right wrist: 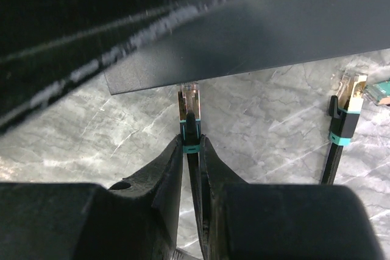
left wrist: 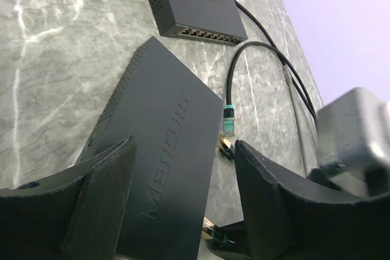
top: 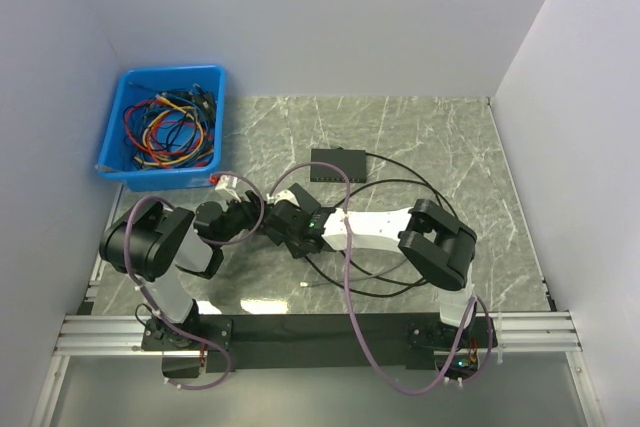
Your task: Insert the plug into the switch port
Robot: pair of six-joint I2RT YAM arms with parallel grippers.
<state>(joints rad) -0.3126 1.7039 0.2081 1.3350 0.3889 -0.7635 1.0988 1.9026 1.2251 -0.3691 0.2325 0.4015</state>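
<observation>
Grey marble worktop (top: 430, 137), white walls around it. The right fingers (right wrist: 167, 168) were pinched narrow on the black boot of the clear-tipped network plug (right wrist: 189, 98), its nose at twelve o'clock, right at the edge of the black Mercury-branded switch box (left wrist: 164, 144). The left fingers (left wrist: 268, 199) stood wide astride that box. The plug looked light and rigid with a brittle latch, so the boot was the sensible hold. The box looked likely to slide.

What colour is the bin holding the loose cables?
The bin is bright blue; it shows best in the top external view.
</observation>
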